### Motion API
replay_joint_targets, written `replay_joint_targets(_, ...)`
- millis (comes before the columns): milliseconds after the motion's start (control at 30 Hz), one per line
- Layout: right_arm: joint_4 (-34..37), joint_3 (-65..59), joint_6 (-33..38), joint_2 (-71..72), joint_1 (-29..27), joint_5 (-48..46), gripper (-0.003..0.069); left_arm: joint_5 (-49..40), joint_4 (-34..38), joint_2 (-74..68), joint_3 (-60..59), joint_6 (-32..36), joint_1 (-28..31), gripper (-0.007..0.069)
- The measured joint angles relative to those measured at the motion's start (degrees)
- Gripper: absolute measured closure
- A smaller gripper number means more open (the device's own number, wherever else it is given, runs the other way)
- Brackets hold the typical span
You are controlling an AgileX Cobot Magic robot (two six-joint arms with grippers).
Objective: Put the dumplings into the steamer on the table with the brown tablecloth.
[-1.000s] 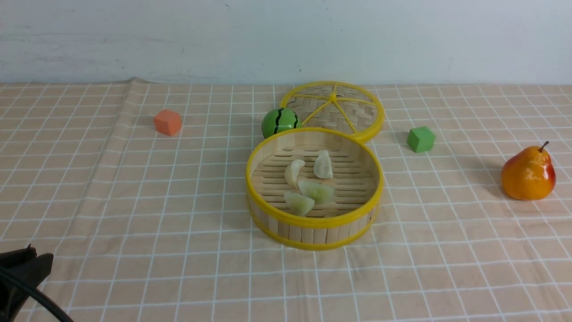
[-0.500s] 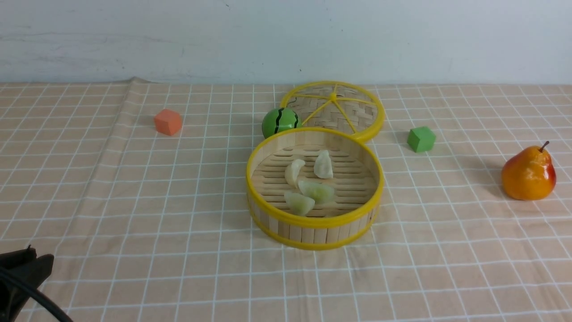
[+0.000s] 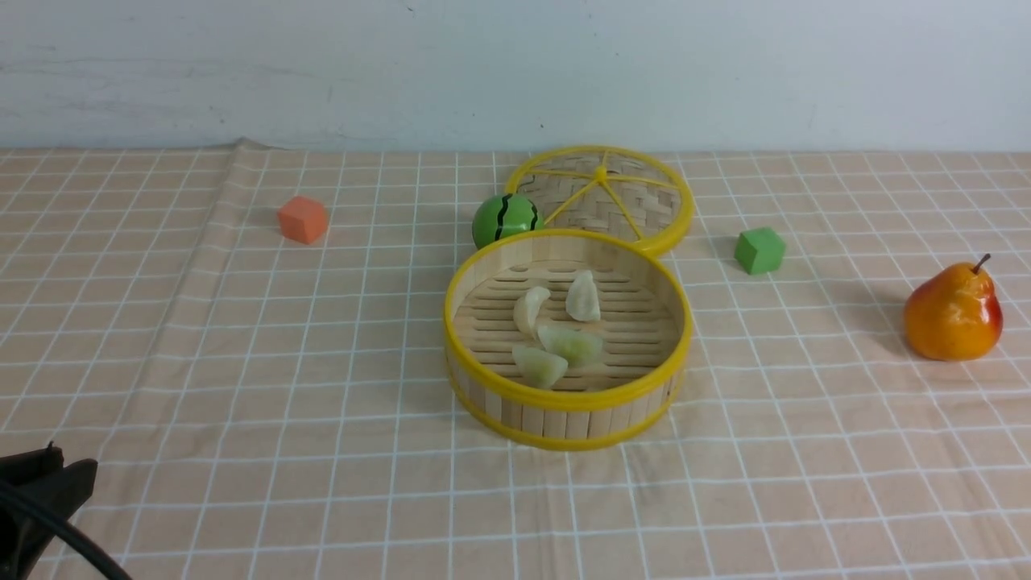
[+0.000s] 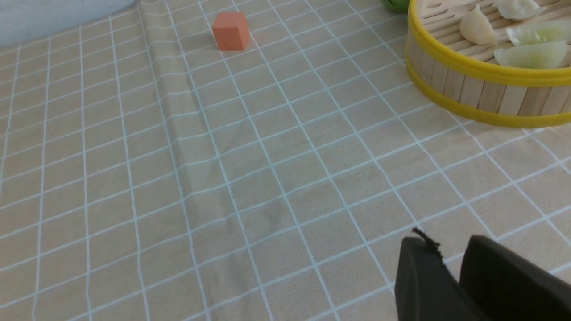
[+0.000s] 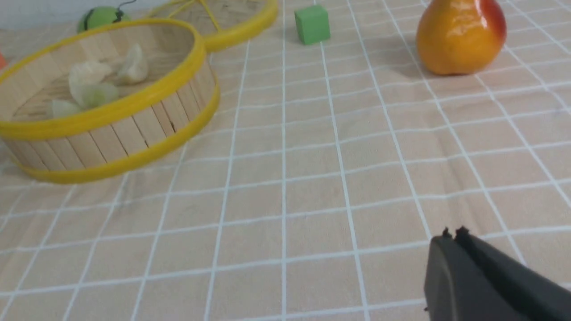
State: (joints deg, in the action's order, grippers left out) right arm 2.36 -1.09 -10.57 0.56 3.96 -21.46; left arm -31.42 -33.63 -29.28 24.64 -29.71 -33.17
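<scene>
The steamer (image 3: pixel 564 399) stands mid-table on the brown tablecloth (image 3: pixel 242 362), and several pale dumplings (image 3: pixel 570 343) lie on its slatted floor. In the left wrist view the dumplings (image 4: pixel 526 55) show inside the steamer's wall (image 4: pixel 473 89). My left gripper (image 3: pixel 71 461) is at the near left corner, far from the steamer. Its fingers (image 4: pixel 446 245) stand slightly apart with nothing between them. My right gripper (image 5: pixel 453 234) is shut and empty, low over the cloth to the right of the steamer (image 5: pixel 111 129). It is out of the front view.
The woven lid (image 3: pixel 600 193) lies flat behind the steamer, beside a green striped ball (image 3: pixel 503 219). An orange cube (image 3: pixel 303 219) sits far left, a green cube (image 3: pixel 759 250) to the right, and a pear (image 3: pixel 952 310) at the far right. A cloth fold (image 3: pixel 233 161) runs down the left side.
</scene>
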Motion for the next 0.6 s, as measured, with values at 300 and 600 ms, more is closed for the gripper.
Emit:
replay_joint_targets(300, -0.19, 0.28, 0.03, 0.00, -0.10, -1.19, 0.0676, 0.00, 0.00, 0.00, 0.00, 0.00, 0.00, 0.0487)
replay_joint_targets(600, -0.19, 0.28, 0.03, 0.00, -0.17, -1.19, 0.0670, 0.00, 0.00, 0.00, 0.00, 0.00, 0.00, 0.0477)
